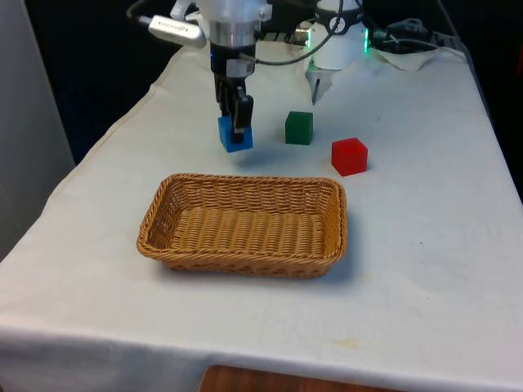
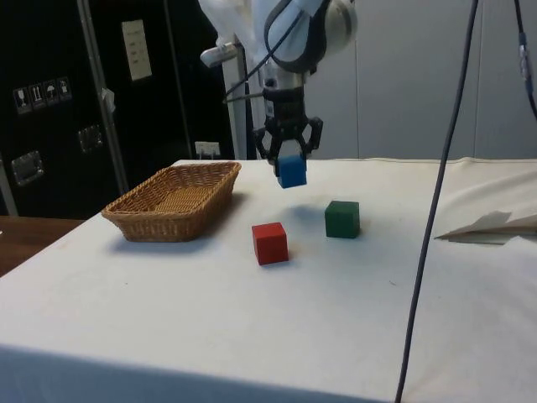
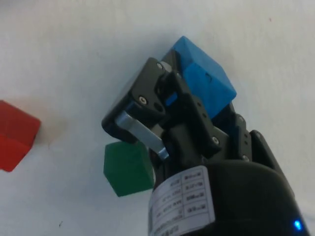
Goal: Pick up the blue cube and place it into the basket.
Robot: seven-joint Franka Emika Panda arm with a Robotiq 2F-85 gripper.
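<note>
In the front view, the wicker basket (image 1: 243, 225) sits on the white-clothed counter (image 1: 425, 269) with nothing inside it. Beyond its far rim, the claw (image 1: 235, 131) pinches the blue cube (image 1: 234, 135) between its fingers. The green cube (image 1: 299, 127) and the red cube (image 1: 349, 156) rest on the cloth toward the front view's right, apart from each other and from the basket. In the side view, the basket (image 2: 174, 200) holds no contents; the claw (image 2: 290, 164) grips the blue cube (image 2: 292, 171) clear above the counter (image 2: 252, 327), just beside the basket. The red cube (image 2: 270, 243) and green cube (image 2: 342, 218) stand on the cloth; dark cabinets (image 2: 75, 101) stand behind. In the wrist view, the blue cube (image 3: 206, 81) sits tilted between the fingers (image 3: 147, 105), above the green cube (image 3: 127, 168) and red cube (image 3: 15, 135).
</note>
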